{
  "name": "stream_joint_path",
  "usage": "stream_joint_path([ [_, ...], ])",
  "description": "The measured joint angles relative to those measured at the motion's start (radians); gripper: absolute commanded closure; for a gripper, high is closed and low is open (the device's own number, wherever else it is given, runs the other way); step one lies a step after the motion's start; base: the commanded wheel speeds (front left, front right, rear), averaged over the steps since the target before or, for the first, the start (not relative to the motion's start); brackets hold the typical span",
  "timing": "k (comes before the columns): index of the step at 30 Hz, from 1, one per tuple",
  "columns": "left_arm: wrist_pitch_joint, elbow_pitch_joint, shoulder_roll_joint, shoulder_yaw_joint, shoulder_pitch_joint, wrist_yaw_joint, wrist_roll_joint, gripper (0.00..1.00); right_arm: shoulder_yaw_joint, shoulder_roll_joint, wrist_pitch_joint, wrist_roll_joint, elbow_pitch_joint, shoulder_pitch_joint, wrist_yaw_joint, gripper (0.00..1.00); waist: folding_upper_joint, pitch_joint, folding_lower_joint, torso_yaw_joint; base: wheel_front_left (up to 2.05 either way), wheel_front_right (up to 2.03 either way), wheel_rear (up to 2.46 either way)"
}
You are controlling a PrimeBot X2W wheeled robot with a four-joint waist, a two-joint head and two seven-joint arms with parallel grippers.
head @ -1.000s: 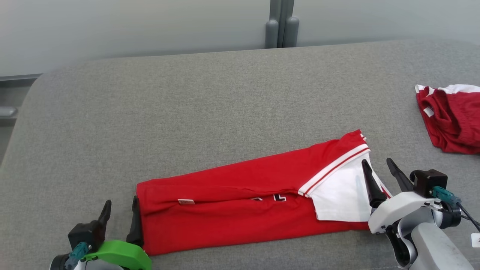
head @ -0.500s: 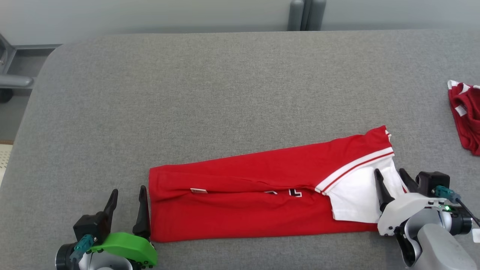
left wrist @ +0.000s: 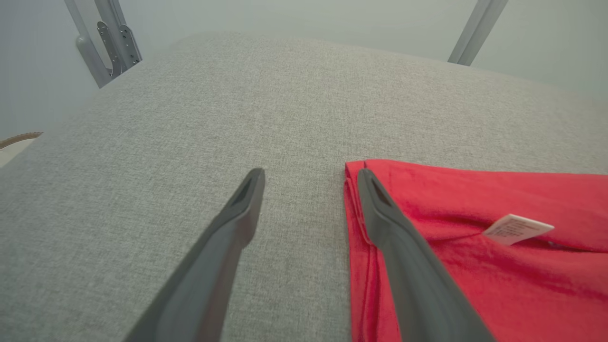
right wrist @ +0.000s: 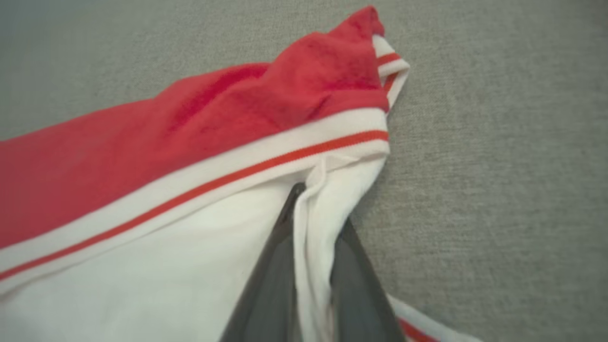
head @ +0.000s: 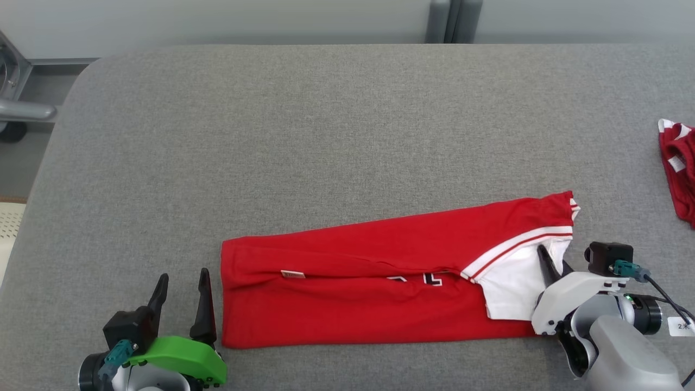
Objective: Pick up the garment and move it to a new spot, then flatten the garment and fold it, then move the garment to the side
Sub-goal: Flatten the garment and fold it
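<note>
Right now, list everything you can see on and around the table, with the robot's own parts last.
padded table: one, grey, under everything
folded shirt: one, red with a white sleeve end, lying lengthwise near the table's front edge
care label: one, white, on the shirt near its left end
second garment: one, red and white, bunched at the table's right edge
upright posts: two, grey, behind the table
metal bar: one, grey, off the table's far left corner
left gripper: one, dark fingers, open, at the shirt's left end
right gripper: one, dark fingers, shut on the shirt's white end
</note>
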Motion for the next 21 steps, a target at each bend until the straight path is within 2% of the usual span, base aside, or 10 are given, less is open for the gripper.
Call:
stream_joint_path([
  [6, 0.000, -0.004, 0.000, 0.000, 0.001, -0.002, 0.000, 0.00, 0.007, -0.043, -0.015, 0.040, 0.035, -0.020, 0.015, 1.00, 0.0000, -0.007, 0.0000, -0.004, 0.00, 0.00, 0.00],
  [10, 0.000, -0.008, 0.001, -0.004, 0.002, -0.005, -0.002, 0.00, -0.081, -0.123, -0.019, 0.029, 0.087, -0.060, 0.012, 1.00, 0.0000, -0.005, 0.0000, -0.011, 0.00, 0.00, 0.00],
  [14, 0.000, -0.006, 0.000, -0.013, 0.002, -0.006, -0.010, 0.00, -0.179, -0.173, -0.018, -0.034, 0.057, -0.072, 0.006, 1.00, 0.0000, -0.006, 0.0000, -0.021, 0.00, 0.00, 0.00],
  [18, 0.000, -0.002, 0.000, -0.017, 0.005, -0.006, -0.019, 0.00, -0.196, -0.139, -0.019, -0.108, -0.044, -0.069, 0.006, 1.00, 0.0000, -0.013, 0.0000, -0.036, 0.00, 0.00, 0.00],
  [21, 0.000, 0.003, 0.000, -0.019, 0.009, -0.006, -0.020, 0.00, -0.133, -0.080, -0.019, -0.137, -0.131, -0.049, 0.006, 1.00, 0.0000, -0.022, 0.0000, -0.050, 0.00, 0.00, 0.00],
])
